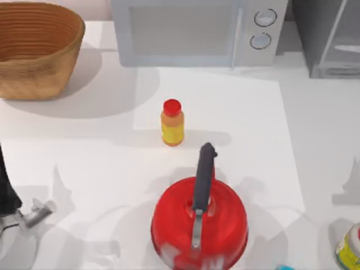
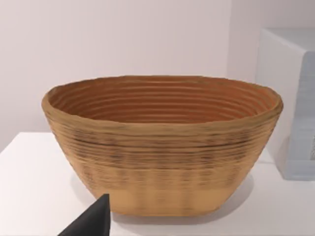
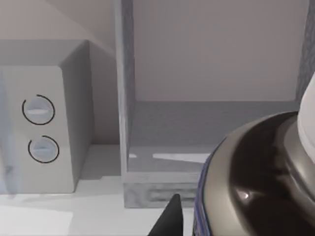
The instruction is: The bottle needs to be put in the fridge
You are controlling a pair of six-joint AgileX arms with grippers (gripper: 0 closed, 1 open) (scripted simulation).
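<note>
White tabletop (image 1: 84, 157) is seen from above, the dark grey glass-doored fridge (image 1: 332, 39) at its far right corner. Close before the fridge's open cavity (right wrist view), the small dark-brown white-capped bottle (image 3: 261, 177) is seen; whether the right gripper's jaws pinch it cannot be told. The left arm (image 1: 11, 197) is parked at the left edge.

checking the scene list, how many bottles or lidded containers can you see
3. An orange-yellow bottle with a red cap stands mid-table; a yellow-labelled container sits at the table's right edge; a dark-brown bottle fills the right wrist view close up. Others may be hidden.
</note>
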